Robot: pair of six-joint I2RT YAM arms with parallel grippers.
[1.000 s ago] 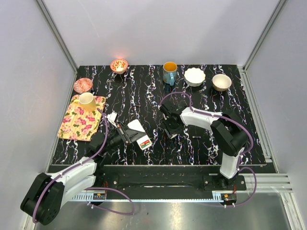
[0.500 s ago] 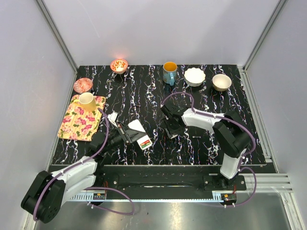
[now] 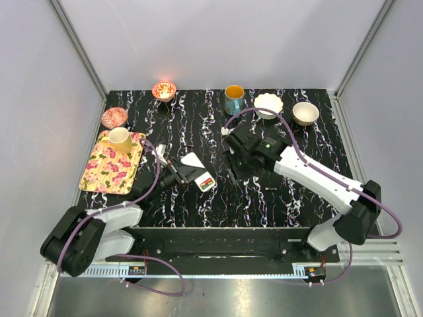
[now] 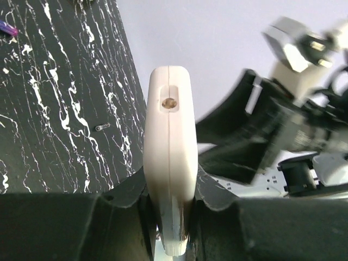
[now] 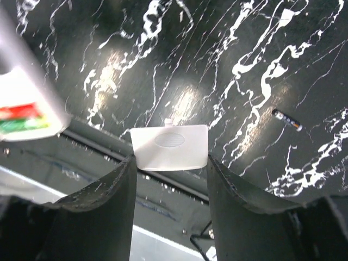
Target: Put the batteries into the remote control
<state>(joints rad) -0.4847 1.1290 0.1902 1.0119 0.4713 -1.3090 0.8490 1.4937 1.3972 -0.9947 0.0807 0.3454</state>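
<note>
A flower-printed rectangular tray (image 3: pixel 106 173) lies at the 9 o'clock edge of the black marbled worktop (image 3: pixel 198 125). A yellow cup (image 3: pixel 120 139) stands on the tray's far corner, and a red-patterned bowl (image 3: pixel 114 117) sits at 12 o'clock of the tray.

Toward 8 o'clock of the worktop's centre, the left claw (image 3: pixel 185 173) is clamped on the flat white rectangular remote control (image 3: pixel 205 182). It holds the remote clear of the worktop, with the open battery compartment, showing red and green batteries, at its outer end. In the left wrist view the remote stands edge-on between the fingers (image 4: pixel 215 190). A bluish-purple sliver (image 4: pixel 8 27) at the frame's corner may be a battery, though it is too small to be sure.

At the centre, the right claw (image 3: pixel 232 162) is pinched on a small white square cover piece (image 5: pixel 170 147), with a finger on each side edge. A slim dark battery (image 3: pixel 271 189) lies alone on the worktop at 4 o'clock of that claw.

Along the 12 o'clock edge stand an orange-red bowl (image 3: pixel 164 89), a blue mug (image 3: pixel 233 99), a white scalloped bowl (image 3: pixel 268 104) and a beige bowl (image 3: pixel 305 112).
</note>
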